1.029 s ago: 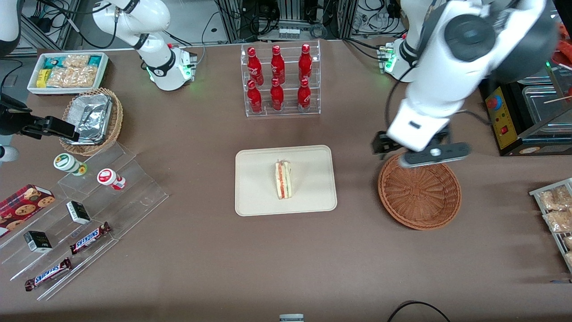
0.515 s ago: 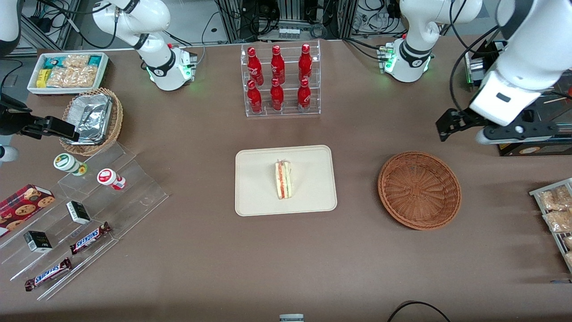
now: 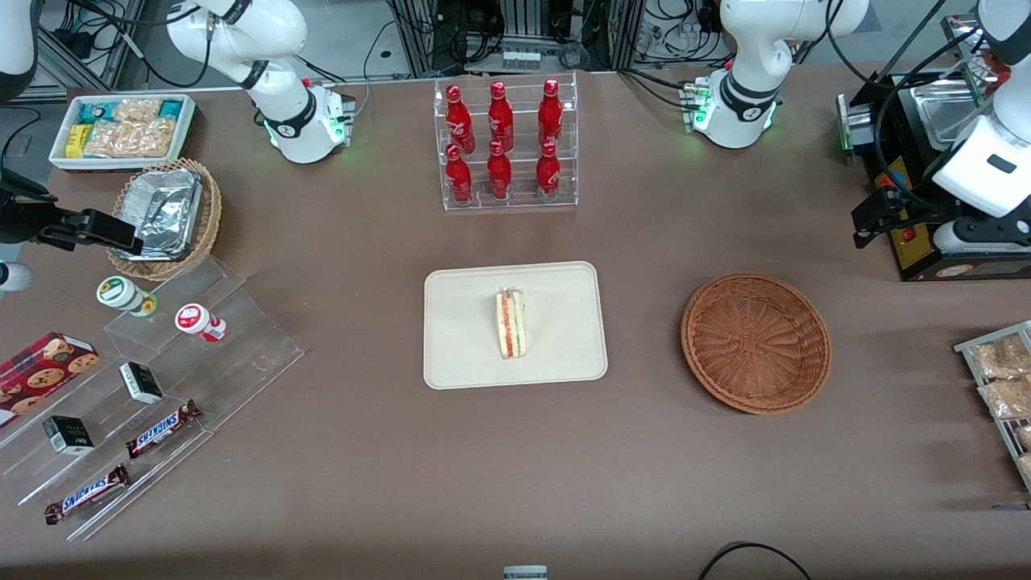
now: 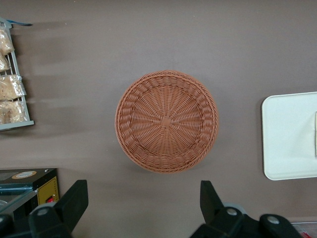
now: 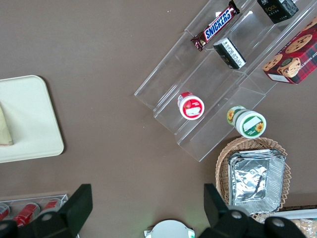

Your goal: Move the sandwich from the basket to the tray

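Observation:
The sandwich [image 3: 511,324] lies on the cream tray [image 3: 467,354] in the middle of the table. The reddish-brown wicker basket [image 3: 755,343] stands empty beside the tray, toward the working arm's end. In the left wrist view the basket [image 4: 166,120] shows empty from above, with part of the tray [image 4: 287,134] beside it. My left gripper [image 3: 886,217] hangs high over the table edge by a black machine, farther from the front camera than the basket. It is open and empty, as the left wrist view [image 4: 142,203] shows. The right wrist view shows a tray corner [image 5: 29,114].
A clear rack of red bottles [image 3: 503,145] stands farther back than the tray. A black machine [image 3: 926,234] sits under the gripper. A rack of snack packets [image 3: 999,379] is at the working arm's end. A foil-filled tan basket [image 3: 165,213] and stepped acrylic shelves [image 3: 161,362] are at the parked arm's end.
My left gripper has moved from above the basket's rim sideways toward the working arm's end of the table and risen. The sandwich, tray and basket have not moved.

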Robot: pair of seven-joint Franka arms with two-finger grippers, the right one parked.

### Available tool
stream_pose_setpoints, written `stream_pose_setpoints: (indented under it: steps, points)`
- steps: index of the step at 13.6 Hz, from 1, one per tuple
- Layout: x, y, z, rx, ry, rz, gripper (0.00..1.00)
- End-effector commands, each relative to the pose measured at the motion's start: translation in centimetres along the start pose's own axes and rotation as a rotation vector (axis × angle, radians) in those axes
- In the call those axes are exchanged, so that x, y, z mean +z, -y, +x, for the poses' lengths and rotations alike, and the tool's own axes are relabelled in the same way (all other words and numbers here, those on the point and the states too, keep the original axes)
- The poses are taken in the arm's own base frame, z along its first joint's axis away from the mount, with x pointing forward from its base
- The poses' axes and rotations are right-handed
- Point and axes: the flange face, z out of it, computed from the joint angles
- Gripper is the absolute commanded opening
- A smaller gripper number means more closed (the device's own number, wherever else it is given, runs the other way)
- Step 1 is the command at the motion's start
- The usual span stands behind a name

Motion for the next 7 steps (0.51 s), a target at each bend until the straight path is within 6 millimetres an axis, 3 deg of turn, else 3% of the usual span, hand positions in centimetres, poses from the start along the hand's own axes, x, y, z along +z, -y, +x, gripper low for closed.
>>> stream_pose_setpoints:
  steps: [1, 7]
  points:
    - [-0.7, -0.4, 0.7, 0.022, -0.013, -0.016, 1.00]
    - [-1.9, -0.4, 1.3, 0.017, -0.016, -0.016, 1.00]
